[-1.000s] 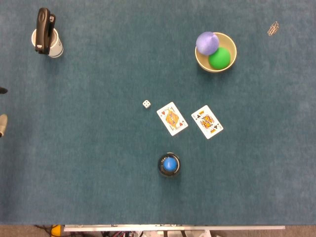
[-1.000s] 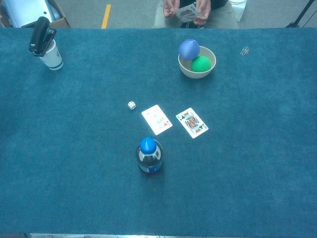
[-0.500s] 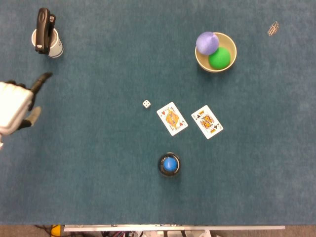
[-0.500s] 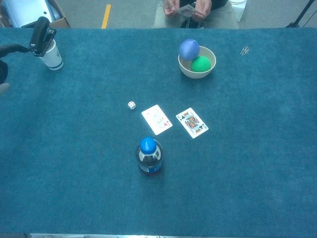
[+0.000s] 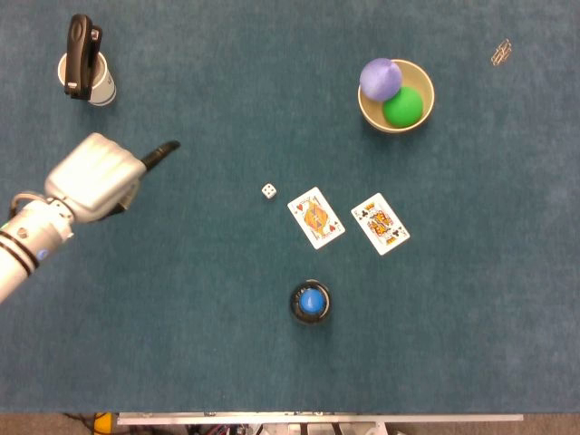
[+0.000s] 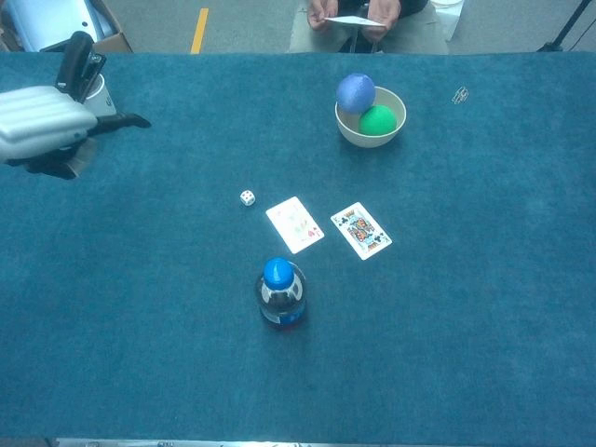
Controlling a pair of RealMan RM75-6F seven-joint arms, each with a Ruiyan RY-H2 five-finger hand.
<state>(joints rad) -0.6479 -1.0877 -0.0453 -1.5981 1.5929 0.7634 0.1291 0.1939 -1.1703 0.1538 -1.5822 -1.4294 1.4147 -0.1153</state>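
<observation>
Left hand [image 5: 95, 177] has advanced from the left edge of the tabletop [image 5: 199, 344] toward the centre; holds nothing, one finger extended, the rest curled under. Nearest it, a paper cup [image 5: 98, 83] with black stapler [image 5: 82, 54] at the far-left corner. Small white die [image 5: 269, 190] sits mid-cloth, well apart. Felt-like blue surface.

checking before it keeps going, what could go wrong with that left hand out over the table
The left hand hangs close to the paper cup with a black tool propped in it; a sideways sweep could tip it. Farther in, the small die and loose playing cards would scatter easily, and the upright bottle might topple.
</observation>
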